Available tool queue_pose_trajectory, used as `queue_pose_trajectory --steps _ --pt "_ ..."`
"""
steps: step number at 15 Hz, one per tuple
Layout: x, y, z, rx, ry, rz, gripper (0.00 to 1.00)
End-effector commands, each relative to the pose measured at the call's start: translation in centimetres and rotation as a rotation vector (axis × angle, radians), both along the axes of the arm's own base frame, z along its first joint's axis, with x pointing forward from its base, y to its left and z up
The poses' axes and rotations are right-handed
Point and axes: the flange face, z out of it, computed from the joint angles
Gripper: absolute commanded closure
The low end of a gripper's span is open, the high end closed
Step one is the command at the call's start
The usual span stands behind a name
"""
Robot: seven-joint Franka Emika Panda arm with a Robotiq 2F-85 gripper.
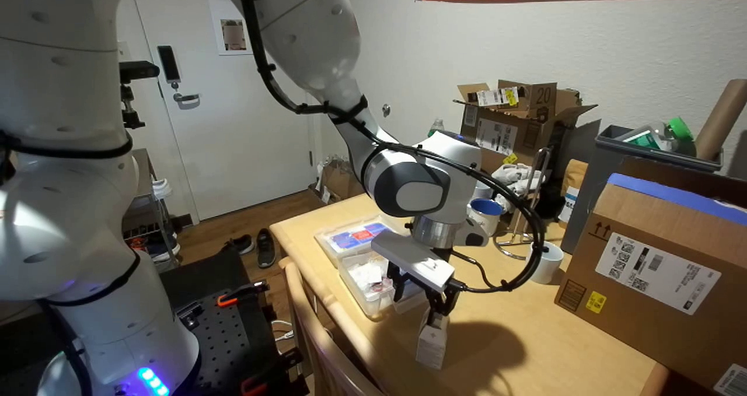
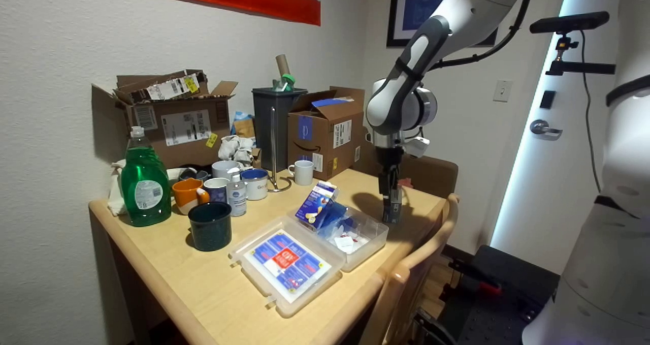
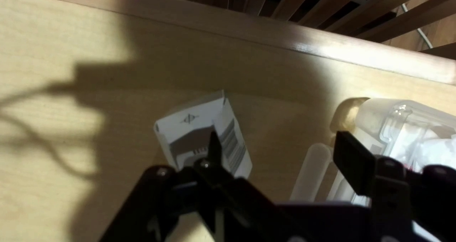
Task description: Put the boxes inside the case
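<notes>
Standing on the pale wood-grained counter (image 2: 203, 284), the whitish-grey carton (image 1: 430, 349) is a slim, square-cornered block with printed grey bars, just beside the tray half of the case (image 2: 366, 251) and near the edge by the wooden chair (image 2: 400, 275). The hand (image 3: 279, 142) is over it, dark fingers (image 3: 354, 163) spread apart; in the wrist view one overlaps the carton, and whether they touch cannot be told. The case, frosted clear plastic, lies open along that edge in two shallow rectangles: one bears a blue-and-red printed sheet, the other white and blue packets. The dark blue carton (image 2: 316, 205) tilts at the tray half's rim; whether it is inside cannot be told.

Toward the wall stand a speckled dark green mug (image 2: 209, 228), a bottle of green liquid (image 2: 144, 175), a white mug (image 2: 303, 173) and a thin metal stand (image 2: 274, 152), with large brown cardboard boxes (image 2: 315, 136) behind.

Bare wood runs from the lid half to the short edge beyond it, and between the whitish-grey carton and the nearer cardboard box.
</notes>
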Motion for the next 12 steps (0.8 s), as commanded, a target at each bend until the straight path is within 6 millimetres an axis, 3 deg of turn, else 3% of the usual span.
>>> queue_pose_trajectory --steps 1,7,10,12 --pt "0.18 -0.23 -0.25 0.012 -0.01 0.006 0.5" --pt "0.11 -0.38 -0.52 0.011 -0.001 -0.002 0.94" --pt "0.23 -0.47 -0.42 0.01 0.005 -0.014 1.0" --pt "0.62 -0.11 -0.16 0.002 0.013 -0.022 0.96"
